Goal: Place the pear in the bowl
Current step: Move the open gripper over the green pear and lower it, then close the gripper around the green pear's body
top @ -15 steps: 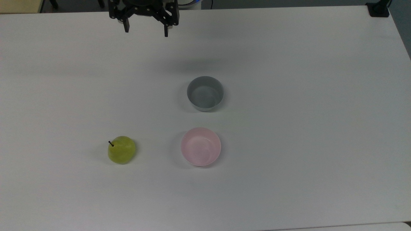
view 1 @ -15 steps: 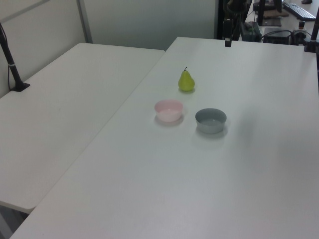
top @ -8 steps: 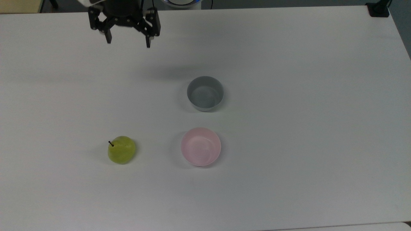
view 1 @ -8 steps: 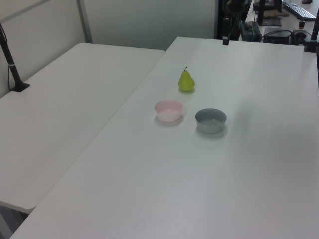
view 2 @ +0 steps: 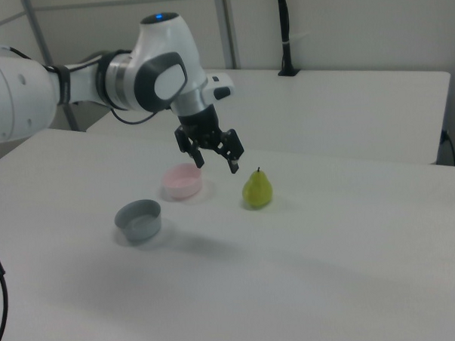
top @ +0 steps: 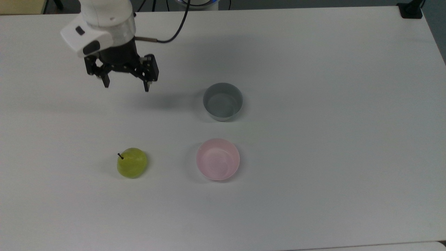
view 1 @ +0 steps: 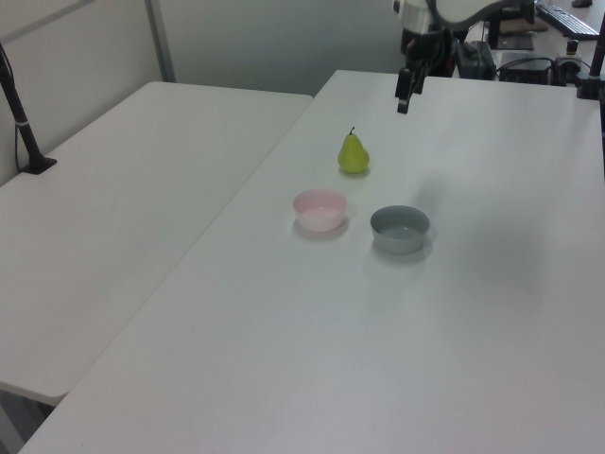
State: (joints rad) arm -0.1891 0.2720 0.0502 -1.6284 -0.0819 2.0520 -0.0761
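The yellow-green pear (top: 132, 162) (view 1: 354, 154) (view 2: 257, 190) stands upright on the white table (top: 313, 174), stem up. The pale pink bowl (top: 218, 159) (view 1: 319, 208) (view 2: 183, 181) sits to its right in the top view, with nothing inside. My gripper (top: 126, 85) (view 1: 406, 96) (view 2: 216, 160) hangs open in the air above the table, well above the pear in the top view, holding nothing.
A deeper grey bowl (top: 223, 101) (view 1: 400, 228) (view 2: 138, 220) stands just beyond the pink one in the top view. A second white table (view 1: 123, 208) adjoins on the left view's left. A black post (view 1: 24, 123) is clamped at that table's edge.
The gripper has travelled from the top view's upper edge down and to the left, toward the pear, with the white arm now in view. Pear and bowls have not moved.
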